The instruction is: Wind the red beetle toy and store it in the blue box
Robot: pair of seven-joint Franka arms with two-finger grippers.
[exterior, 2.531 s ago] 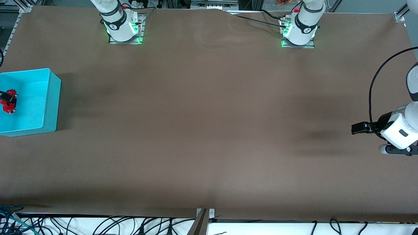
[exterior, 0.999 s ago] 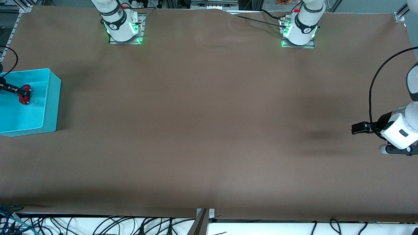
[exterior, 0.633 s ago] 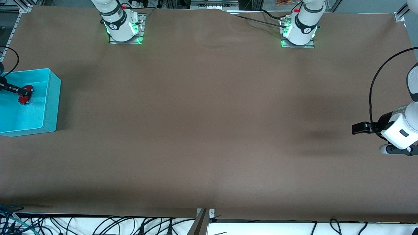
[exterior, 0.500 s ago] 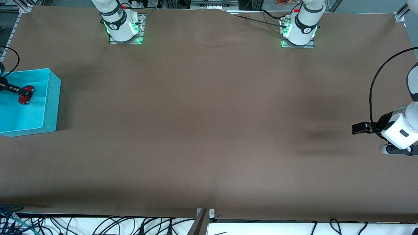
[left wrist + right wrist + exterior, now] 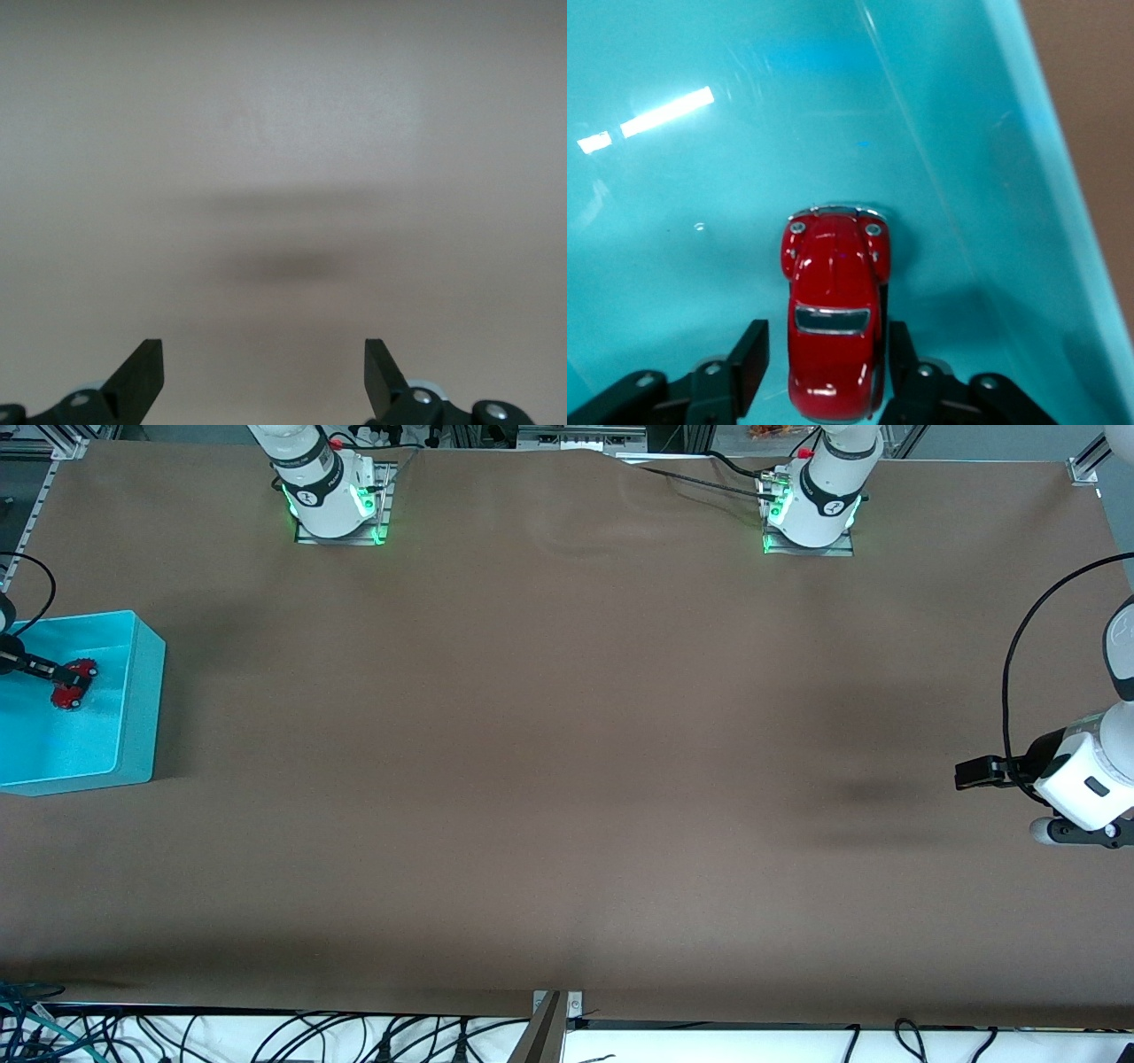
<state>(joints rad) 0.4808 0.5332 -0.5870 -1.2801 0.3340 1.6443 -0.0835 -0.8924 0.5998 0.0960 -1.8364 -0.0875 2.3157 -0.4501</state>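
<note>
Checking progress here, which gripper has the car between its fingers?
The right gripper, inside the blue box, has the red car between its fingers. The left gripper is open over bare table.

table [image 5: 567, 779]: brown, bare surface | cables [image 5: 266, 1036]: tangled along its near edge; dark

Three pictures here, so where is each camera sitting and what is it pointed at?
Front view: high across the brown table, facing both arm bases; the left gripper waits over bare table.
Left wrist view: on the left arm, looking down at bare table between its open fingers.
Right wrist view: on the right arm, looking into the light cyan plastic box; the right gripper straddles the tiny glossy red beetle toy car.
Front and right wrist views share the box and car.
</note>
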